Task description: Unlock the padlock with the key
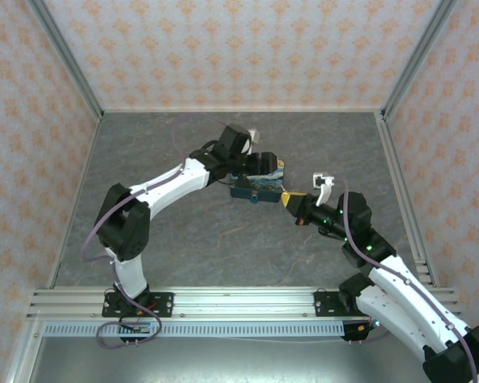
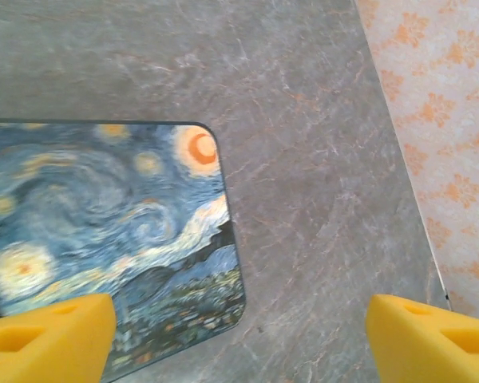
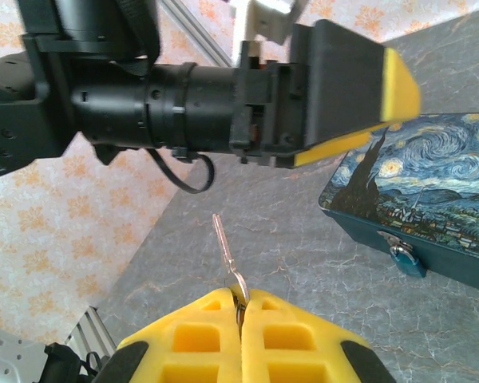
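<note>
On the left side of the grey table (image 1: 184, 231), the left arm reaches forward to the far middle. Its pincer (image 2: 239, 341) is spread wide and has hold of nothing. In the left wrist view one yellow finger (image 2: 48, 335) sits over the near corner of the dark-blue starry-night tin (image 2: 104, 231), and the other is over bare table to the right of it. That finger does not touch the lid. The tin lies flat with its lid closed. The small teal padlock (image 3: 405, 257) hangs on its front wall, the side facing the right arm, with a bit of metal above it at the latch. To the right of the tin in the top view, the right pincer (image 3: 241, 307) is closed tight, its two yellow fingers pressed together on the head of the slim metal key (image 3: 223, 247). The key's shaft sticks out beyond the fingertips, above the table. The key is near the padlock but clearly apart from it, and points past the tin's end, not at the lock.
</note>
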